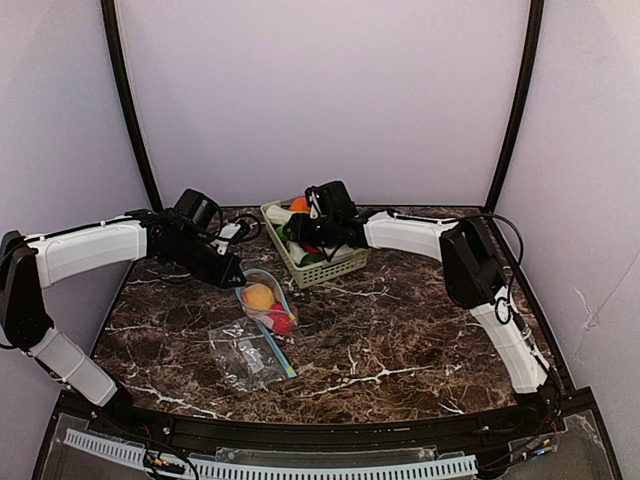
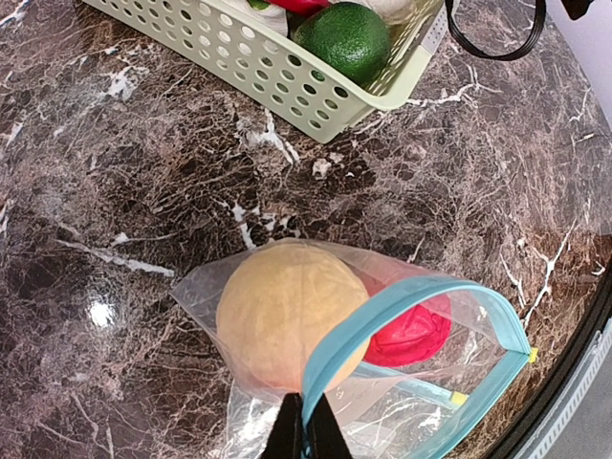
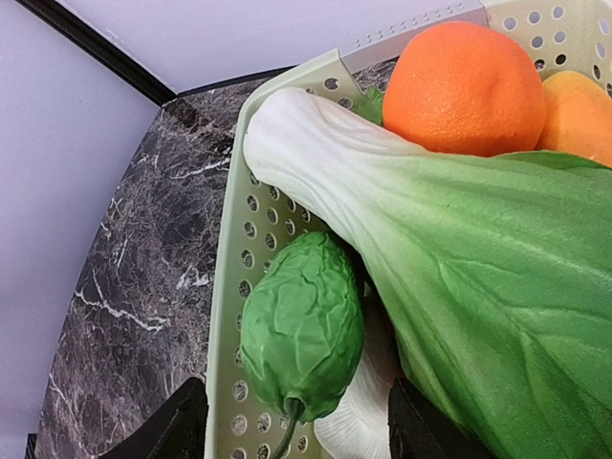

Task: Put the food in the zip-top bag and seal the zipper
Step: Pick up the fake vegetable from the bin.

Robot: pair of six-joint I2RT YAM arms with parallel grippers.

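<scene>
- Your left gripper [image 2: 306,435] has its jaws pinched tight on the blue zipper strip [image 2: 402,306] of the clear plastic zip-top bag [image 2: 206,296], lifting the mouth into an open arch.
- The bag lies on the dark marbled tabletop [image 2: 143,191], near the pale green lattice basket [image 2: 268,67].
- Inside the bag you have a pale yellow-orange toy peach [image 2: 282,320] with a red toy fruit [image 2: 411,335] touching it.
- Your right gripper [image 3: 301,426] sits low in the basket, jaws spread either side of a wrinkled green toy vegetable [image 3: 301,325]; you cannot tell whether they touch it.
- Also in the basket: a white-stemmed leafy green [image 3: 478,258], a round orange [image 3: 464,86] and a round dark green fruit [image 2: 349,38].
</scene>
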